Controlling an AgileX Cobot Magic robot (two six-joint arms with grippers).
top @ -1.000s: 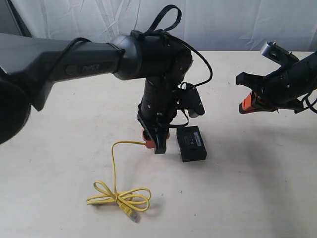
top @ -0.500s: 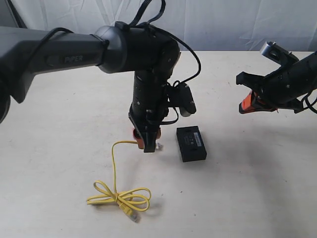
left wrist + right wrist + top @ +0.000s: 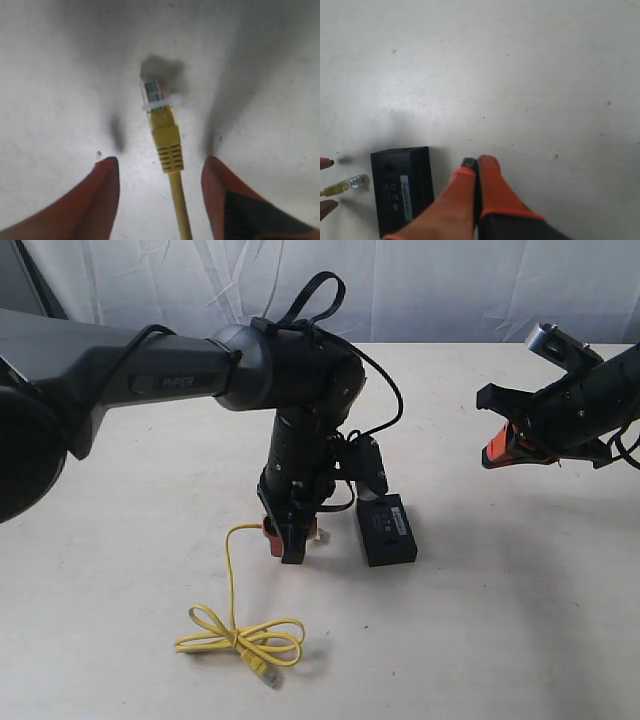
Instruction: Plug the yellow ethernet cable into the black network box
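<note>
Left claw (image 3: 160,172) stands spread, fingers straddling the yellow cable (image 3: 167,142) without touching it; its clear plug lies on the bench (image 3: 120,540) just ahead. Bare surface surrounds it, with the black box (image 3: 385,530) near beside. This arm points steeply down. Right claw (image 3: 476,172), pressed together, hovers well apart.

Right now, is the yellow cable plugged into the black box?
No, it's out. The yellow cable's clear plug lies on the table, beside the black box, with a gap.
</note>
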